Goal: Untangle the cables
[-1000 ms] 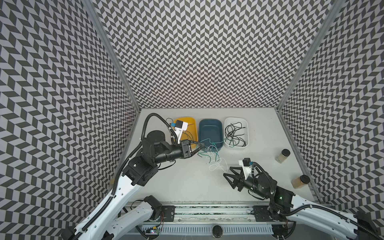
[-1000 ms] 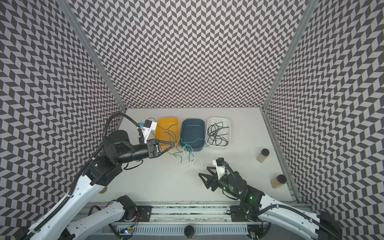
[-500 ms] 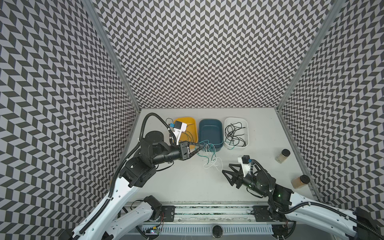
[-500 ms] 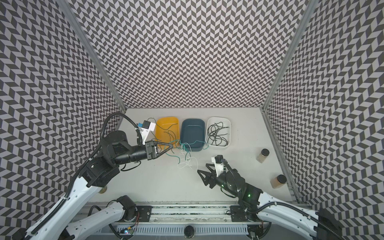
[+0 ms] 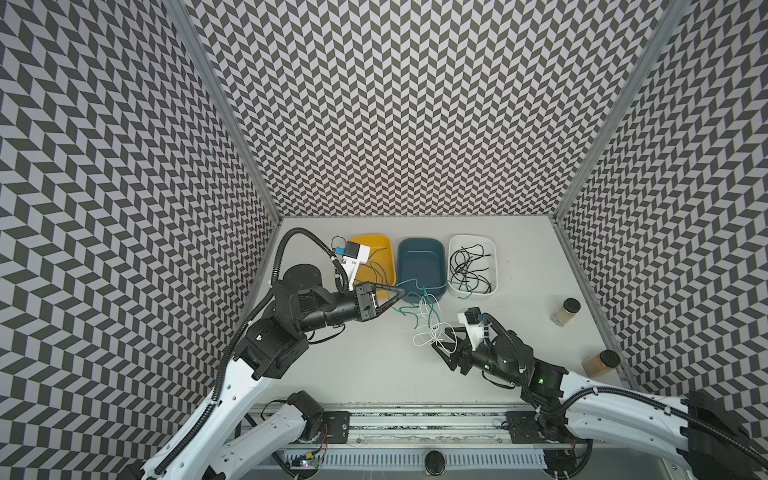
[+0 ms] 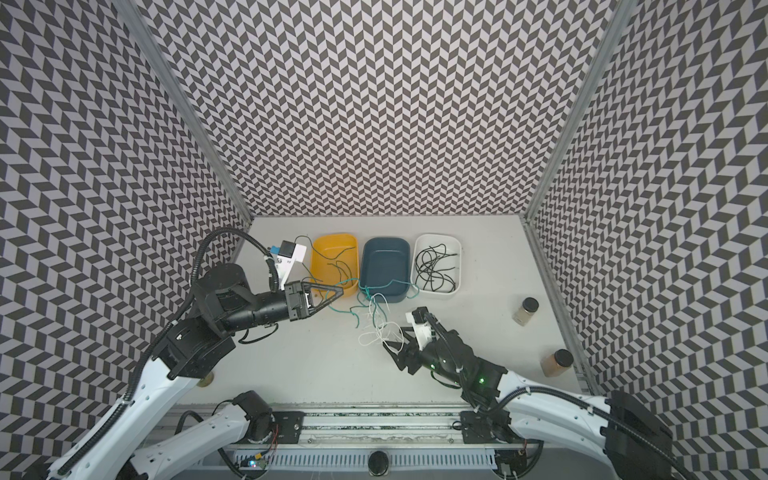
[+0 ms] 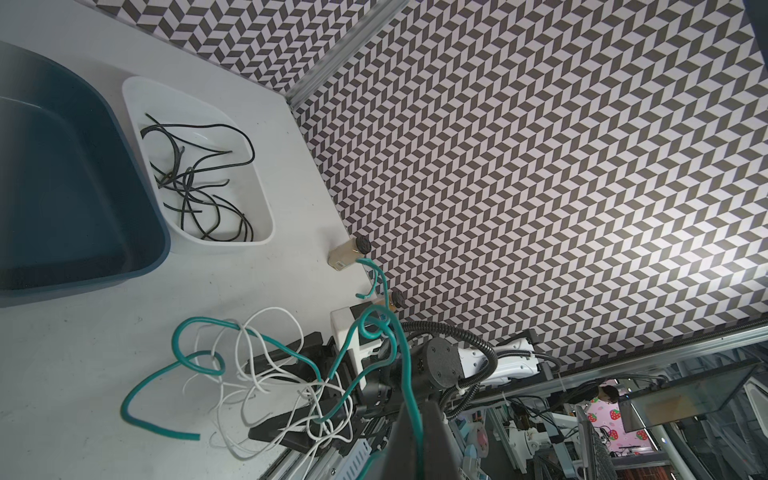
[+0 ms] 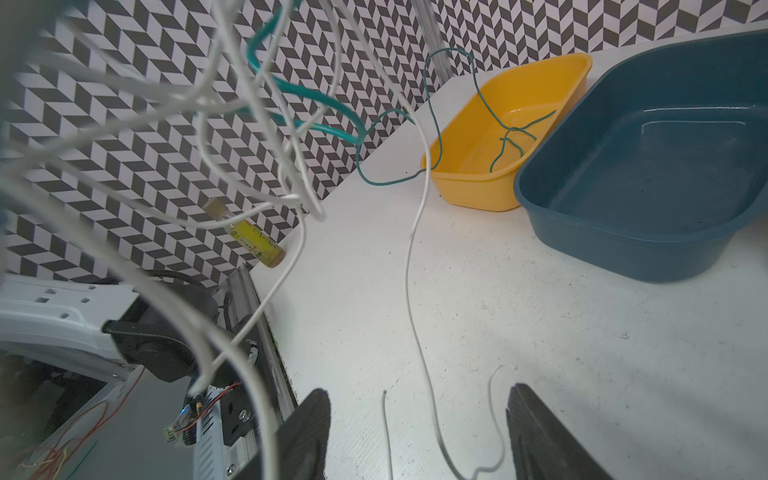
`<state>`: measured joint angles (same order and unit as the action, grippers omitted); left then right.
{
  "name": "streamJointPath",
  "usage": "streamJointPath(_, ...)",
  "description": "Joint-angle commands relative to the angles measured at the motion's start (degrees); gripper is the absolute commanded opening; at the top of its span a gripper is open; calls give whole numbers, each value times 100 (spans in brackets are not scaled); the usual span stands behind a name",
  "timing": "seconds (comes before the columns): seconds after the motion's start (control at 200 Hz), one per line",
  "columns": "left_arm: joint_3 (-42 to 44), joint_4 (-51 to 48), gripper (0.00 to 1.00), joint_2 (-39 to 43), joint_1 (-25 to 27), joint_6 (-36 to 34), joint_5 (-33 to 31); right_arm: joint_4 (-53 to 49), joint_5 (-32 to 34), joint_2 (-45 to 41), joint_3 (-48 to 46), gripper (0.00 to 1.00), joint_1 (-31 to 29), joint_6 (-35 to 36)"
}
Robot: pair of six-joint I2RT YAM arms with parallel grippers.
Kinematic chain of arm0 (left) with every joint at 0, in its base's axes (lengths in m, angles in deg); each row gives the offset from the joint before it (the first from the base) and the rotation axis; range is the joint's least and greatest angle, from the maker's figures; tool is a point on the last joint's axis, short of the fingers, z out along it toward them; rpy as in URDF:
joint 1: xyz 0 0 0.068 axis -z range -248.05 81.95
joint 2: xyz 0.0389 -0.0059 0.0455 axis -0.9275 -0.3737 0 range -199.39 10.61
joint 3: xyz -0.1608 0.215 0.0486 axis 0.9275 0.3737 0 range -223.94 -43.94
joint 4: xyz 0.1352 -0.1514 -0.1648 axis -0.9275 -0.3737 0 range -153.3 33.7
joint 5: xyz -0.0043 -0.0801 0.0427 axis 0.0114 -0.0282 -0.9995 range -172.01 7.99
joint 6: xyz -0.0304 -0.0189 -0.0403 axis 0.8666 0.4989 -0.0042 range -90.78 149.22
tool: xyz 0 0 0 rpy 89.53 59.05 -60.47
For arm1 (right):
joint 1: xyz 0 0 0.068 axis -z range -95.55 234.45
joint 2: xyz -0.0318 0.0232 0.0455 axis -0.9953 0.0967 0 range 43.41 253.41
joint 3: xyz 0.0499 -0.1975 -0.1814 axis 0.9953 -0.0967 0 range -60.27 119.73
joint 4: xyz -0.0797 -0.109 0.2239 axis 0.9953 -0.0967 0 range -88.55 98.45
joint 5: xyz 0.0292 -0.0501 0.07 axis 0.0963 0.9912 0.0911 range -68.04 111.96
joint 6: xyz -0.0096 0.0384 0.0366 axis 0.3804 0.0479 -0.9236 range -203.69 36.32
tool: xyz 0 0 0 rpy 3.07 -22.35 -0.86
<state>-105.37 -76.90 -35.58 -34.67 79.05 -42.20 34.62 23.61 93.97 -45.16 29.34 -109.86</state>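
The left gripper [image 5: 400, 293] was pinched shut on a teal cable [image 7: 208, 319]; the exact pinch point was hidden by its fingers. Its camera mount covered part of the yellow tray [image 5: 384, 249], which held thin green strands [image 8: 505, 141]. White cables [image 5: 432, 332] hung tangled with the teal one in front of the blue tray [image 5: 419, 242]. The right gripper [image 8: 417, 399] stood open, with white strands between its jaws but ungripped; nearer strands were blurred. Black cables [image 5: 469, 266] lay in the white tray [image 5: 493, 253], the last of the 3.
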Motion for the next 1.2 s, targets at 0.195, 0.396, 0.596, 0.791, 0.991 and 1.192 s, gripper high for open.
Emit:
streamJointPath(0.195,-286,-414,0,192,-68,-331,-114,233,554,29,114,13,20,85)
streamJointPath(0.396,-312,-789,0,264,-350,-509,-65,-122,643,-362,14,0,20,217)
streamJointPath(0.596,-296,-722,0,321,-575,-409,111,-19,783,-455,-122,0,19,176)
streamJointPath(0.791,-1553,-2730,0,256,-850,-1747,-740,-1090,2179,-846,-91,0,84,-243)
streamJointPath(0.991,-2433,-3536,0,218,-838,-2436,-2154,-2928,948,-574,278,0,1951,-1250)
streamJointPath(1.192,-2870,-3952,0,172,-632,-2850,-2991,-3667,543,-1361,448,0,2474,-913)
